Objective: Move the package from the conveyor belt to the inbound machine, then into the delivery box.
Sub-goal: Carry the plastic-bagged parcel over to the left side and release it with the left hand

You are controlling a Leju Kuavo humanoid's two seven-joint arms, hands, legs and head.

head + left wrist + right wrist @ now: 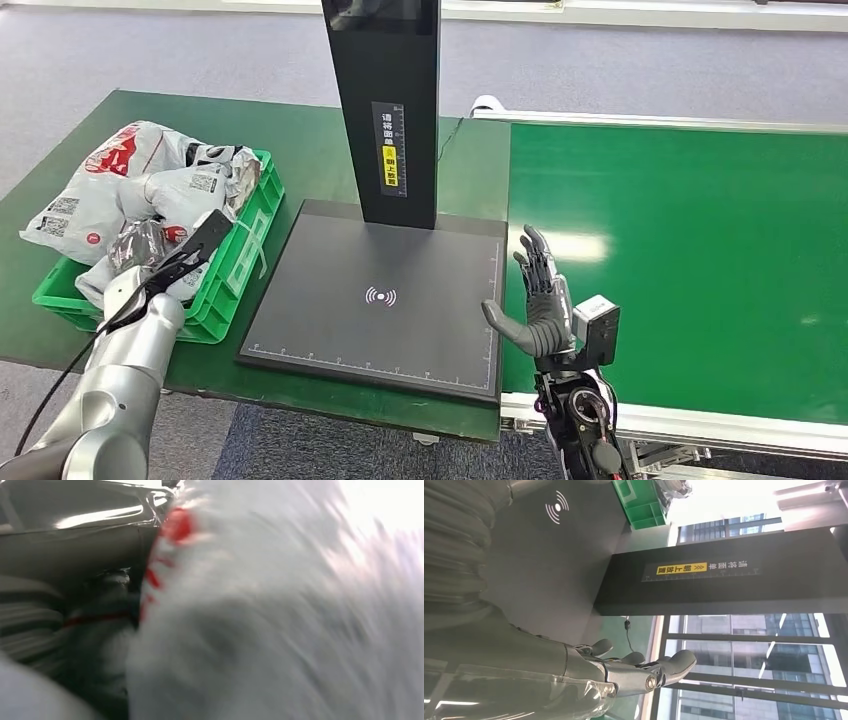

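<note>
Several white and grey mail packages are heaped in the green delivery crate at the left. My left arm reaches into that heap, and the bags hide its fingers. Up close, the left hand lies against a blurred white package with red print; whether it grips it is unclear. My right hand hovers upright with fingers spread and nothing in it, over the seam between the scanner plate and the green conveyor belt. The right wrist view shows those spread fingers.
The inbound machine's black post rises from the back of its flat plate. The crate and machine stand on a green table with grey carpet around it. No package lies on the belt's visible part.
</note>
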